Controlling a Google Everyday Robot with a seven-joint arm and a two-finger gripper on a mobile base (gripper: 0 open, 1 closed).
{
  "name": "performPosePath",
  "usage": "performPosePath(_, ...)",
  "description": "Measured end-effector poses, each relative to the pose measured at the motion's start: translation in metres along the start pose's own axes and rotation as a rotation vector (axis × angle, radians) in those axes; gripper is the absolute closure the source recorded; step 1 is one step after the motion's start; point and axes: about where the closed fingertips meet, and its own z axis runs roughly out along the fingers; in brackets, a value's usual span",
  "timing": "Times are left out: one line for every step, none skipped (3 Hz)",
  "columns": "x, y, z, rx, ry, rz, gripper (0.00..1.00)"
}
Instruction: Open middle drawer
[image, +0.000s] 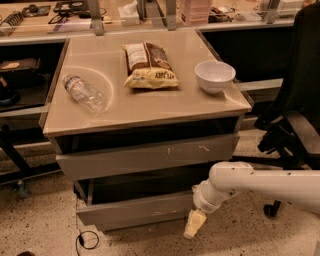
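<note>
From where I stand, the low grey-beige drawer cabinet (67, 150) has three things on its smooth beige tabletop (150, 107): a clear plastic water bottle (85, 93) lying on its side toward 9 o'clock, a brown-and-yellow snack bag (150, 65) lying flat toward 12 o'clock, and a white ceramic bowl (214, 76) upright near the 3 o'clock edge. All three sit well back from the front lip, so none should be disturbed by drawer work below. Under the tabletop comes the taller drawer front with white scratch marks (145, 156). Below that is the middle drawer (132, 211), a wide, shallow grey-beige drawer with a plain flat front. It stands out partway from the cabinet, enough to show a dark strip of its inside behind the front. The robot's white jointed arm (260, 182) reaches in from 3 o'clock, low above the speckled floor (250, 235). Its cream-coloured tool (195, 223) hangs pointing downward just beside the lower right corner of that front, at about 5 o'clock from the drawer. The tool is spread, but I cannot tell whether it touches the front. With no handle to grip, working at the drawer's end edge looks the sensible approach. I judge the opening under way but not complete. A black office chair (295, 125) stands at 3 o'clock, close behind the arm.
</note>
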Motion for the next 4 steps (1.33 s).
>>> performPosePath(-0.004,-0.014,0.007,-0.002,0.013,-0.015,0.0)
performPosePath(-0.008,-0.023,0.011,-0.004,0.022,-0.029,0.0)
performPosePath(-0.003,-0.019,0.028,-0.031,0.025,-0.016,0.0)
performPosePath(0.002,-0.017,0.043,-0.055,0.032,-0.003,0.0)
